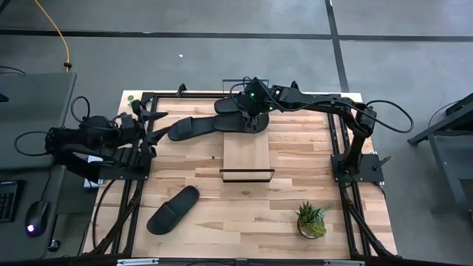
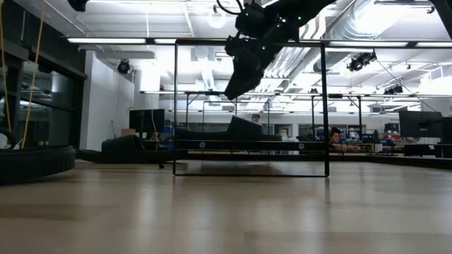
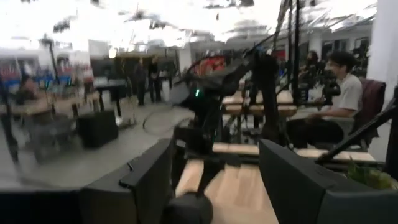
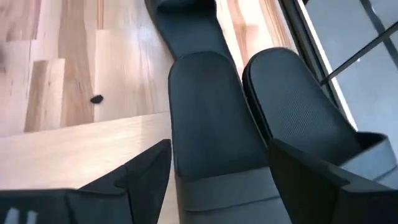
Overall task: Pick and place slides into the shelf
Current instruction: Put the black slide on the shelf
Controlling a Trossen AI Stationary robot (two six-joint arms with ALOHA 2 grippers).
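Hovering wide-jawed over two slides [image 4: 214, 124] at the shelf's [image 1: 244, 154] far end, the right tool [image 1: 251, 112] should pinch a sole edge; they look light, flexible, grippy.

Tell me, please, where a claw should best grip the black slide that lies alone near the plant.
Grip the lone slide across its narrow width, probably at the strap, coming straight down from above. It lies flat and diagonal on the table, so turn the claw across its long axis.
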